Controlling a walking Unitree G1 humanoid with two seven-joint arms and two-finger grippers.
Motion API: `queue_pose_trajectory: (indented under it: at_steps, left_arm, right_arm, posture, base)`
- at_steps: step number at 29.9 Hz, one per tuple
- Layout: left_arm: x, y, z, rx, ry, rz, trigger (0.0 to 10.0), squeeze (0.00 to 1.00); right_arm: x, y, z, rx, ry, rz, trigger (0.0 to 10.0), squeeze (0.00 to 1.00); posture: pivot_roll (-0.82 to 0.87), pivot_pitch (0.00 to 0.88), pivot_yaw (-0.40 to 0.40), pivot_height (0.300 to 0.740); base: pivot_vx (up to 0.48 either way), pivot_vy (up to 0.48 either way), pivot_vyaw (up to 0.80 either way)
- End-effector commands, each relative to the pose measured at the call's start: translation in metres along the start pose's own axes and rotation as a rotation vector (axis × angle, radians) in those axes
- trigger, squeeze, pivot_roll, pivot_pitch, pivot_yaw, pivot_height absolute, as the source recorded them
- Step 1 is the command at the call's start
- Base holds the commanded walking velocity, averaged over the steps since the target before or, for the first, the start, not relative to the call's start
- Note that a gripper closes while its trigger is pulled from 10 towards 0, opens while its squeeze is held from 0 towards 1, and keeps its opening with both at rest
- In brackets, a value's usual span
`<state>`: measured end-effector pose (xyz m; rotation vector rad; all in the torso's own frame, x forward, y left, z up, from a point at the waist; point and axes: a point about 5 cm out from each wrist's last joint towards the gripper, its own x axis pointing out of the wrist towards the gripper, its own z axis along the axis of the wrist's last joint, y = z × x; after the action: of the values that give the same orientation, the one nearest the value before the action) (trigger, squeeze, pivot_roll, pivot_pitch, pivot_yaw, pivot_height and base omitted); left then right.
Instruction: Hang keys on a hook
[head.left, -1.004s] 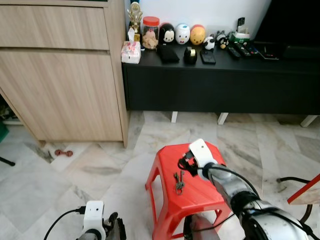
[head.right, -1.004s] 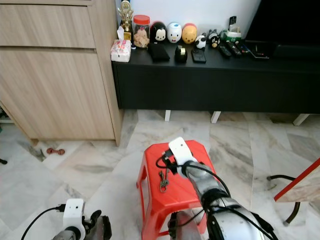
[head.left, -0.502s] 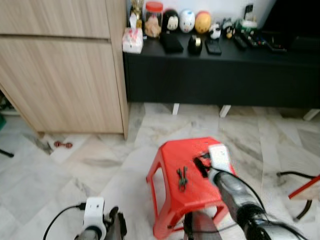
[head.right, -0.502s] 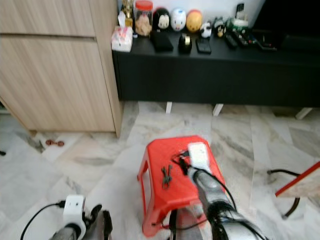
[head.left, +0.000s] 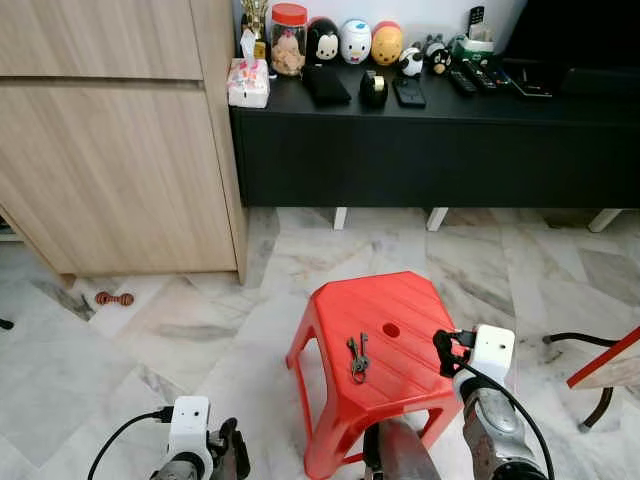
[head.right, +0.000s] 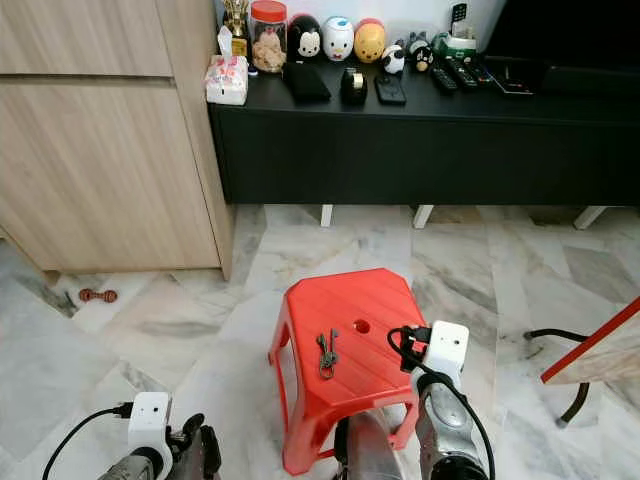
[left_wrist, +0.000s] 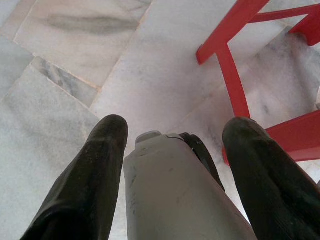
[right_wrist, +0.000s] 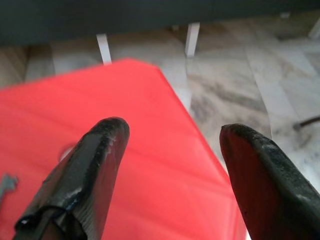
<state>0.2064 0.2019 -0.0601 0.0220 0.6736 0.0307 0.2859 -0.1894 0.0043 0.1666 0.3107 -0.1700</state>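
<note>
A small bunch of dark keys (head.left: 357, 357) lies flat on top of a red plastic stool (head.left: 400, 300), left of the round hole in its seat. My right gripper (head.left: 443, 351) is at the stool's right edge, well to the right of the keys. Its fingers (right_wrist: 95, 165) are open over the red seat with nothing between them, and a bit of the keys (right_wrist: 4, 185) shows off to one side. My left gripper (left_wrist: 172, 125) hangs open low over the marble floor, beside the stool's legs (left_wrist: 232, 70).
A black low console (head.left: 430, 140) stands behind the stool, carrying a jar, round figurines, a tissue pack and remotes. A wooden cabinet (head.left: 110, 150) is at the left. A small red toy (head.left: 113, 298) lies on the floor. A red frame (head.left: 605, 360) and a black cable are at the right.
My right gripper has drawn back from just beside the keys to the stool's right edge. The keys still lie on the seat. The camera view has shifted.
</note>
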Motion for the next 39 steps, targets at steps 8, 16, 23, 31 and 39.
queue_pose_trajectory:
  at_steps: [8,16,23,31,39]
  left_arm:
    - [-0.012,-0.013,-0.040,-0.024,0.194,-0.040,10.0,0.00]
    - [-0.014,-0.012,-0.044,-0.027,0.205,-0.036,10.0,0.00]
    - [-0.014,-0.012,-0.044,-0.022,0.205,-0.036,10.0,0.00]
    - [-0.013,-0.011,-0.043,-0.031,0.203,-0.031,10.0,0.00]
    - [-0.013,-0.011,-0.043,-0.037,0.204,-0.028,10.0,0.00]
  right_arm:
    - [0.003,0.005,0.012,0.031,-0.068,-0.008,10.0,0.00]
    - [0.003,0.004,0.013,0.021,-0.076,-0.025,10.0,0.00]
    - [0.003,0.004,0.010,0.020,-0.051,-0.040,10.0,0.00]
    - [0.003,0.007,0.009,0.014,-0.045,-0.024,10.0,0.00]
    - [0.002,0.011,0.009,-0.005,-0.058,0.002,10.0,0.00]
  posture:
    - [0.07,0.051,-0.114,0.597]
    - [0.07,0.059,-0.117,0.597]
    - [0.07,0.059,-0.117,0.597]
    - [0.07,0.055,-0.116,0.597]
    - [0.07,0.054,-0.116,0.597]
  base:
    - [0.000,0.000,0.00]
    - [0.000,0.000,0.00]
    - [0.000,0.000,0.00]
    - [0.000,0.000,-0.54]
    - [0.000,0.000,-0.31]
